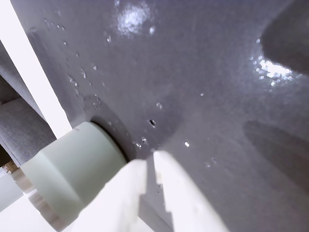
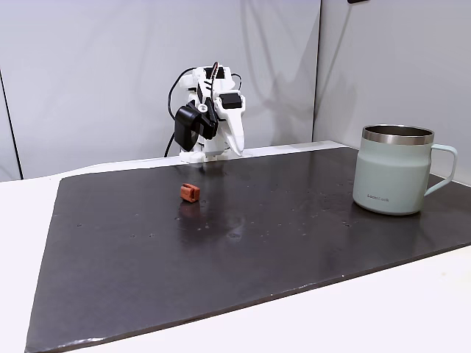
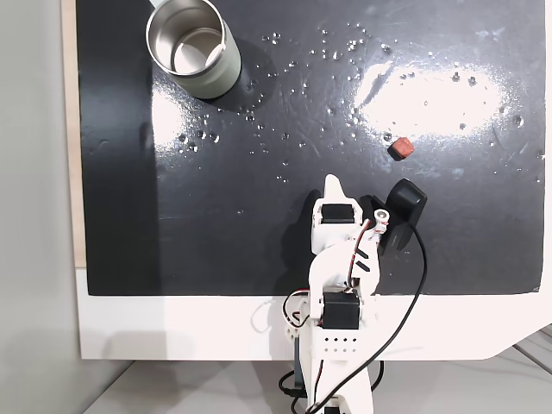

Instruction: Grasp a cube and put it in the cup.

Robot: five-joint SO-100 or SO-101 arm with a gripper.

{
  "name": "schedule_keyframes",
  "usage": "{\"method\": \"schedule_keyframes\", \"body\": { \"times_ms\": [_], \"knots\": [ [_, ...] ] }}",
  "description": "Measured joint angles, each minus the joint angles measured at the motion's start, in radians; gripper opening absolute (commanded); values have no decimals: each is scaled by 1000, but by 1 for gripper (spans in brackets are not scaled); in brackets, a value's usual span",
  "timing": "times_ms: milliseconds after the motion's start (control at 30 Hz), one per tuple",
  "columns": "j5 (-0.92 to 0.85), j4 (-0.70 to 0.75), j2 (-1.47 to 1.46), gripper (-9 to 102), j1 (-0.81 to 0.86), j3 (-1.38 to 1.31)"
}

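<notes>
The arm sits folded at the back edge of the dark mat (image 2: 243, 243), which lies on the white table (image 2: 383, 316). Its hand (image 3: 335, 184) points out over the mat with nothing between the fingers. In the wrist view the 2 white fingers (image 1: 174, 188) lie almost together, parted by a thin slit near the tips, so the hand (image 1: 150, 162) is all but closed and grips nothing.

The cube (image 3: 400, 148), small and orange-red, rests on the mat ahead of the hand and off to its right in the fixed view from above, apart from the fingertips. In the fixed view from the front, the cube (image 2: 190, 192) lies in front of the arm's base, a little to the left of the hand (image 2: 237, 144), with bare mat between them.

The cup (image 3: 191, 48), pale mint green with a steel rim, stands upright at the far left corner of the mat in the fixed view from above, well apart from the hand and from the cube. Its inside looks bare steel. From the front the cup (image 2: 394, 173) stands far to the right of the hand, handle turned to the right, dark lettering near its base.

In the wrist view a pale green rounded part (image 1: 72, 174) appears just left of the fingers; I cannot tell what it is. The mat (image 1: 193, 87) there shines with small bright specks.
</notes>
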Motion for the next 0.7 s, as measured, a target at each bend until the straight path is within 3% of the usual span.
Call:
{"method": "schedule_keyframes", "body": {
  "times_ms": [700],
  "knots": [
    [15,0,0,0,14,0]
  ]
}}
